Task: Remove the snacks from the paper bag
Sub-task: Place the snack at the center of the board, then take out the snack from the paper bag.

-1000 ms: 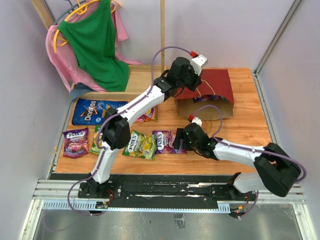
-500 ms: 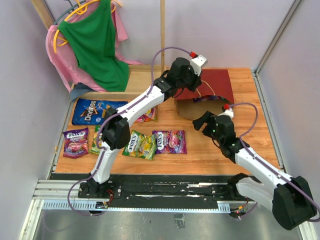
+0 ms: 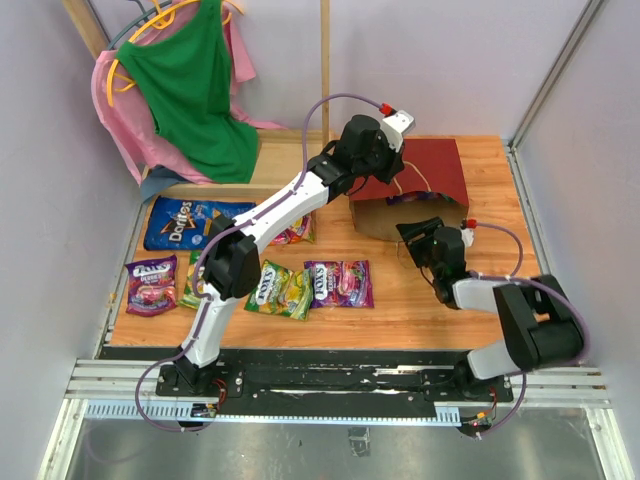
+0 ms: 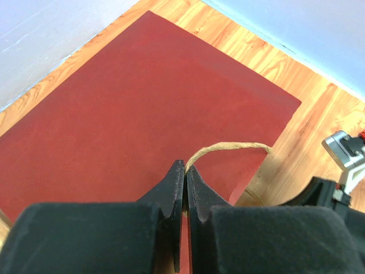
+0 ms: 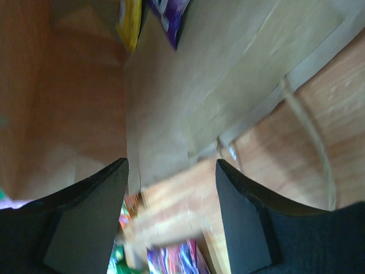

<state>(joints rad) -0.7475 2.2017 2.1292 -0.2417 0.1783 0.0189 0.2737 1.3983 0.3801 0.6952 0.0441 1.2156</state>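
The dark red paper bag (image 3: 425,165) lies on its side at the back right, its brown mouth (image 3: 385,215) facing the front. My left gripper (image 3: 385,150) is shut on the bag's cord handle (image 4: 228,148) above the red side (image 4: 142,97). My right gripper (image 3: 412,232) is open and empty just in front of the mouth. Its wrist view looks into the brown inside (image 5: 199,85), where a yellow packet (image 5: 132,20) and a purple packet (image 5: 171,14) lie deep. On the table lie the blue Doritos bag (image 3: 185,222), purple packs (image 3: 150,285) (image 3: 340,283) and a yellow-green pack (image 3: 280,288).
An orange-pink pack (image 3: 295,232) lies partly under the left arm. Green and pink clothes (image 3: 185,80) hang at the back left beside a wooden post (image 3: 325,70). The bag's second cord handle (image 5: 308,137) lies on the wood by my right gripper.
My right arm has swung from the purple pack at the table's middle to the bag's mouth, leaving the pack on the table. The left arm and bag have not moved.
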